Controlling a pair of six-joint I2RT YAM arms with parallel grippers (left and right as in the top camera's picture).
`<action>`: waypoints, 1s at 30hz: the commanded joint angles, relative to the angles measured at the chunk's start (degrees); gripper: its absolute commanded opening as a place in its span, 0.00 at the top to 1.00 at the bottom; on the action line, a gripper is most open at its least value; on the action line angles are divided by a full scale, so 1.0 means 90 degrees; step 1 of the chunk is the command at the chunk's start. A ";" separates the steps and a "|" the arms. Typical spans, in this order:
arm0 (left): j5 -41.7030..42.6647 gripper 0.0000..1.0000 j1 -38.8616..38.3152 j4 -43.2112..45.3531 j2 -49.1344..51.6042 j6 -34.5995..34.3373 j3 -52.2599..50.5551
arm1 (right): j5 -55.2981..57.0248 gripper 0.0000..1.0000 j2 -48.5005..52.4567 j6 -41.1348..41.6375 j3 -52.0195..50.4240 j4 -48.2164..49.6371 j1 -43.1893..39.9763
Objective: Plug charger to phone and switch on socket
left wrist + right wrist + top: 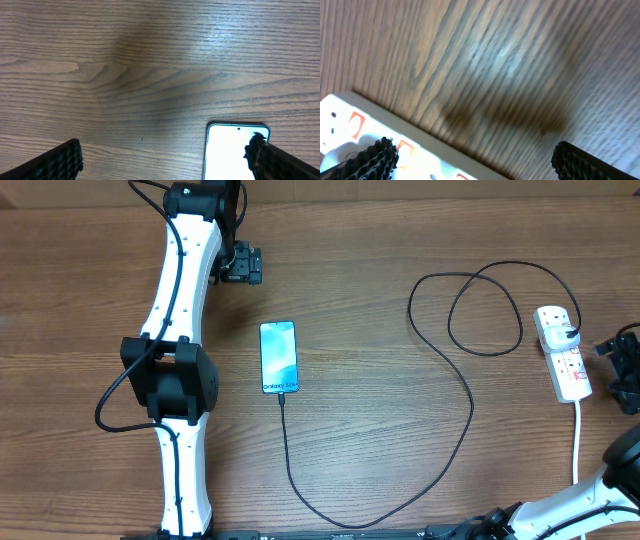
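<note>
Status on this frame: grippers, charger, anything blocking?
Left gripper open, empty, near phone. Right gripper open, empty, at socket. Charger runs from phone's edge to socket; switch state unclear. Nothing blocking.

The left arm's white tubular shell links (183,270) are joined by boxy black motor housings (178,380); small dark screws are dotted along the white covers. A thin black cable (98,413) is looped beside one housing. Black finger pads (60,162) are covered with a ribbed grid.
</note>
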 commanded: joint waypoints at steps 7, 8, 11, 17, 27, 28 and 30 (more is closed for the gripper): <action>-0.0080 0.00 -0.0015 0.0005 -0.0083 -0.0112 0.0061 | 0.0381 0.03 -0.0265 -0.0100 0.0044 -0.0177 0.0284; -0.0080 0.00 -0.0015 0.0005 -0.0083 -0.0112 0.0061 | 0.0386 0.03 -0.0265 -0.0197 0.0041 -0.0180 0.0335; -0.0083 0.00 -0.0015 0.0007 -0.0083 -0.0112 0.0061 | 0.0648 0.02 -0.0265 -0.0211 0.0041 -0.0197 0.0476; -0.0083 0.00 -0.0015 0.0007 -0.0083 -0.0112 0.0061 | 0.0933 0.00 -0.0262 -0.0209 0.0041 -0.0175 0.0612; -0.0080 0.00 -0.0015 0.0007 -0.0083 -0.0112 0.0061 | 0.0928 0.00 -0.0233 -0.0206 0.0041 -0.0080 0.0634; -0.0083 0.00 -0.0015 0.0007 -0.0083 -0.0112 0.0061 | 0.0928 0.00 -0.0223 -0.0206 0.0041 -0.0083 0.0641; -0.0083 0.00 -0.0015 0.0007 -0.0083 -0.0112 0.0061 | 0.0930 0.00 -0.0180 -0.0206 0.0041 -0.0104 0.0648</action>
